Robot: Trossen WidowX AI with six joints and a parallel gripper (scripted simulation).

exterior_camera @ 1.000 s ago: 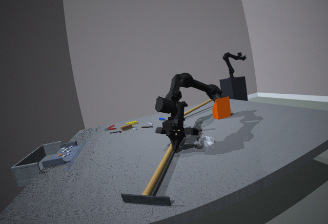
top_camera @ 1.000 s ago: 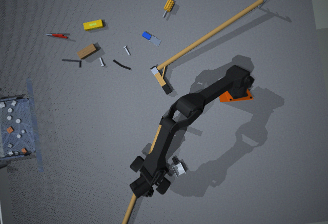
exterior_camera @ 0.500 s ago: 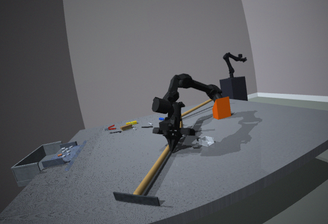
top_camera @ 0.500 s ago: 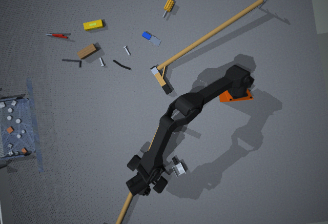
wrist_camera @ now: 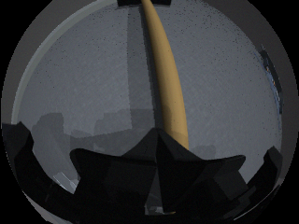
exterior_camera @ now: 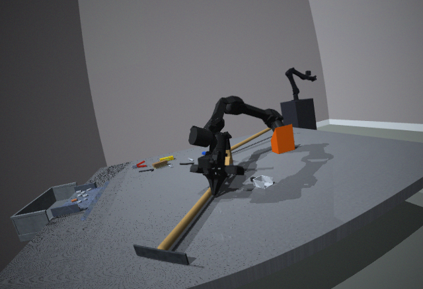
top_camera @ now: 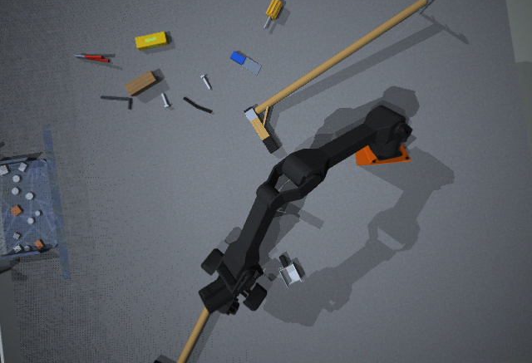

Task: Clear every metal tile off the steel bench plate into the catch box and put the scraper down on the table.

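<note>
Scraper (exterior_camera: 184, 222) first: it is a long wooden stick with a flat dark blade (exterior_camera: 160, 254) at one end. The blade end rests on the gray table (exterior_camera: 324, 190), close to the near edge. The middle of the stick is beside the black gripper (exterior_camera: 215, 190), not held. The two fingers are closed on each other and point down at the table. In the wrist view the stick runs straight away from the gripper to the blade.

The metal tiles (exterior_camera: 80, 195) are all still on the steel bench plate (top_camera: 53, 204). The plate lies well off to one side of the stick, near the table's side edge. The gray catch box (exterior_camera: 30, 213) sits at the end of the plate.

What matters now is which way things lie. The stick points from the gripper toward the near edge of the table, not toward the tiles. The blade is well apart from the plate. I think the arm has to swing the blade over to the end of the plate away from the box. Then it can push along the plate toward the box.

A second long stick with a brush head (top_camera: 262, 129) lies by the arm's orange base (top_camera: 362, 159) (it is not the one to use). A small white scoop (top_camera: 289, 274) sits just beside the gripper and could get bumped in the swing.
</note>
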